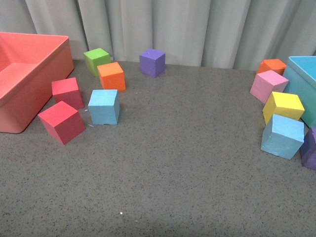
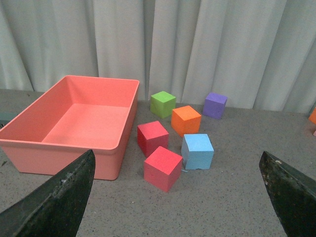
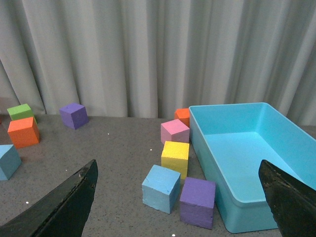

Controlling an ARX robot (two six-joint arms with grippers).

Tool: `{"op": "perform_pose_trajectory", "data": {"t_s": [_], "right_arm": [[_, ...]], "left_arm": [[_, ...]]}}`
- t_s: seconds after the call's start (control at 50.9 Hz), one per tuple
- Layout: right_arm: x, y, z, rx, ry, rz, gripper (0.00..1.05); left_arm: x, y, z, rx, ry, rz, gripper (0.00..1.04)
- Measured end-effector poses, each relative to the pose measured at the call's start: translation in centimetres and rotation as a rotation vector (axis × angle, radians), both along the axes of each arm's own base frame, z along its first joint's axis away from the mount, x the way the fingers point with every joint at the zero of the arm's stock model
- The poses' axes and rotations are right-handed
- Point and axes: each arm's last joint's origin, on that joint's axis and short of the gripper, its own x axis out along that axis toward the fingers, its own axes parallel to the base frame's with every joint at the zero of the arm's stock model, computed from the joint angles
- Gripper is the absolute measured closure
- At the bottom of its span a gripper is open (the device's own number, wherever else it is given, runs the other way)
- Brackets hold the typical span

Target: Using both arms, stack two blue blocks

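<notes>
One blue block [image 1: 104,106] sits on the grey table at the left, beside two red cubes; the left wrist view shows it as the blue block [image 2: 197,151], ahead of my open left gripper [image 2: 177,197], with bare table between. The other blue block [image 1: 282,136] rests at the right by a yellow cube. In the right wrist view this blue block [image 3: 161,188] lies between and ahead of the fingers of my open right gripper [image 3: 180,202]. Nothing is held. Neither arm shows in the front view.
A coral bin [image 1: 29,74] stands far left, a turquoise bin [image 1: 303,79] far right. Red cubes [image 1: 62,122], orange [image 1: 111,76], green [image 1: 97,60] and purple [image 1: 152,62] cubes cluster at the left; pink [image 1: 268,85], yellow [image 1: 283,106], orange [image 1: 272,65] and purple [image 1: 310,148] cubes at the right. A curtain hangs behind.
</notes>
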Motion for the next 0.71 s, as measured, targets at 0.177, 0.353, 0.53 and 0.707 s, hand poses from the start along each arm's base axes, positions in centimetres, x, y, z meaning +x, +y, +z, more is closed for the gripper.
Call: {"op": "perform_pose_trajectory", "data": {"t_s": [0.177, 0.353, 0.53, 0.707], "right_arm": [[1.0, 0.1, 0.4, -0.169, 0.131, -0.282, 0.10], [6.0, 0.4, 1.9, -0.144, 0.252, -0.265, 0.10], [15.5, 1.0, 0.0, 0.034, 0.583, -0.218, 0.10], [21.9, 1.8, -2.7, 0.158, 0.846, -0.231, 0.10]], "left_arm": [[0.0, 0.0, 0.0, 0.000, 0.000, 0.001, 0.07], [0.0, 0.0, 0.0, 0.000, 0.000, 0.000, 0.07], [0.0, 0.0, 0.0, 0.000, 0.000, 0.000, 0.07], [0.0, 0.0, 0.0, 0.000, 0.000, 0.000, 0.07]]}}
